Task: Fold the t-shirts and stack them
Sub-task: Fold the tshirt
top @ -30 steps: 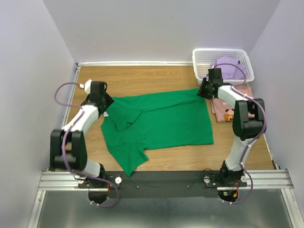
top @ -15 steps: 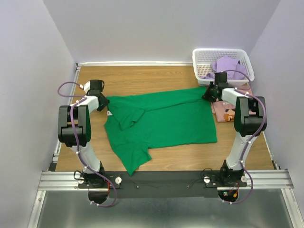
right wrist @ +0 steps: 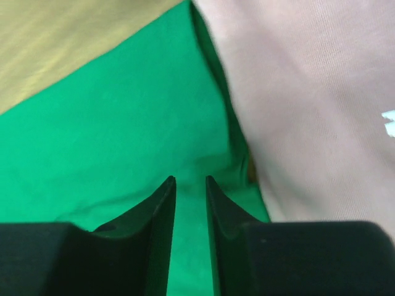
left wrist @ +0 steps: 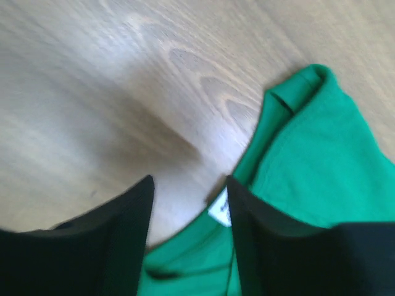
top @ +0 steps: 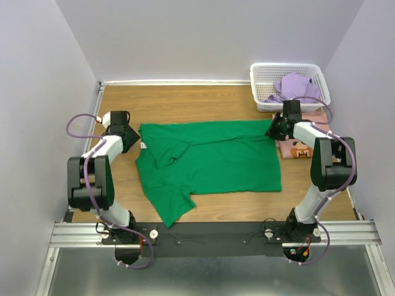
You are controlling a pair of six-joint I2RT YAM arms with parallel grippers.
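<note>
Green t-shirt [top: 210, 163] lies flat mid-table, far edge drawn straighter than a second ago. Left gripper [left wrist: 188, 182] fingers apart beside the collar, holding nothing; right gripper [right wrist: 190, 180] nearly together at the hem corner, grip uncertain. Spreading judged done; folding next

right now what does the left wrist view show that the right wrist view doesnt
Only left wrist: the green t-shirt collar with its white label, near the open left gripper. Only right wrist: the pink t-shirt beside the green edge, past the right gripper. Both: green t-shirt and wooden table.
</note>
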